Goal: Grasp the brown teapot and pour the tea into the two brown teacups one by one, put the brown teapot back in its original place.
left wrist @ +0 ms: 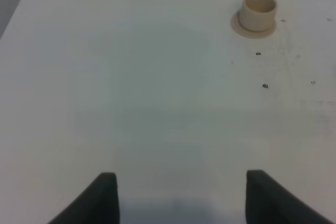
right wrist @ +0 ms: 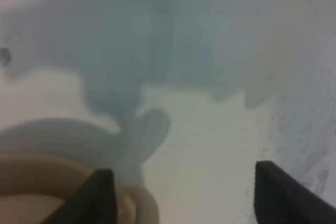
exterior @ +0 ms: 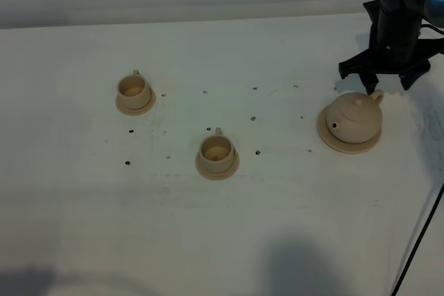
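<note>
I see the teapot (exterior: 355,119) sitting on its wide saucer (exterior: 350,148), with the nearer cup (exterior: 216,150) and the farther cup (exterior: 132,88) well apart on its spout side. My right fingers (right wrist: 100,198) hang spread wide just behind the teapot's handle, holding nothing. My left fingers (left wrist: 102,200) are open and empty too. I judge that the grasp and both pours are not yet done, though I cannot tell whether the cups hold tea.

**Teapot by the right claw, cups away to its left**

Found the teapot (exterior: 355,117) seated on the wide saucer (exterior: 350,148), just on the camera side of the right claw (exterior: 377,77) and lower, handle toward it. Noted the nearer teacup (exterior: 216,150) well to that claw's left and closer to the camera, on a small saucer (exterior: 216,170). Noted the farther teacup (exterior: 132,89) further left again, on a second small saucer (exterior: 135,107), well ahead of the left claw (left wrist: 181,182).
</note>
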Controlling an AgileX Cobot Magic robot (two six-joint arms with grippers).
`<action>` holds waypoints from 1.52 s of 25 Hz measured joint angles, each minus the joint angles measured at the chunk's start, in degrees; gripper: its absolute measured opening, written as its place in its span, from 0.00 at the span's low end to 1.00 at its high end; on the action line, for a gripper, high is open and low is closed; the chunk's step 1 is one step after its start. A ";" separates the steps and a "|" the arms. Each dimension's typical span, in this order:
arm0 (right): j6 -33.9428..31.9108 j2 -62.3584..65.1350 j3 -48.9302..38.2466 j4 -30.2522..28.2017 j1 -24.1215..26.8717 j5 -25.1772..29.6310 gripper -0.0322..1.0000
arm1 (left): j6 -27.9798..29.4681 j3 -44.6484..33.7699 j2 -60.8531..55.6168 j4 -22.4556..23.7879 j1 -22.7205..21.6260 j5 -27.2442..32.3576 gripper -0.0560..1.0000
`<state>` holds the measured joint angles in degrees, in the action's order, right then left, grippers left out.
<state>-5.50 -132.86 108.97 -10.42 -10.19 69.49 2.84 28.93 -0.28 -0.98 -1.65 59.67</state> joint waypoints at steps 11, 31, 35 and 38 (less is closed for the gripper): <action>-1.22 5.27 -9.29 -0.65 1.86 -0.01 0.59 | 0.00 0.00 0.00 0.00 0.00 0.00 0.55; -3.01 8.83 -18.55 3.08 1.73 1.66 0.57 | 0.00 0.00 0.00 0.00 0.00 0.00 0.55; -3.01 8.83 -18.61 3.52 0.18 2.71 0.57 | 0.00 0.00 0.00 0.00 0.00 0.00 0.55; -2.95 8.83 -18.61 4.81 -0.94 3.01 0.57 | 0.00 0.00 0.00 0.00 0.00 0.00 0.55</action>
<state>-8.45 -124.03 90.37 -5.61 -11.13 72.50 2.84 28.93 -0.28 -0.98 -1.65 59.67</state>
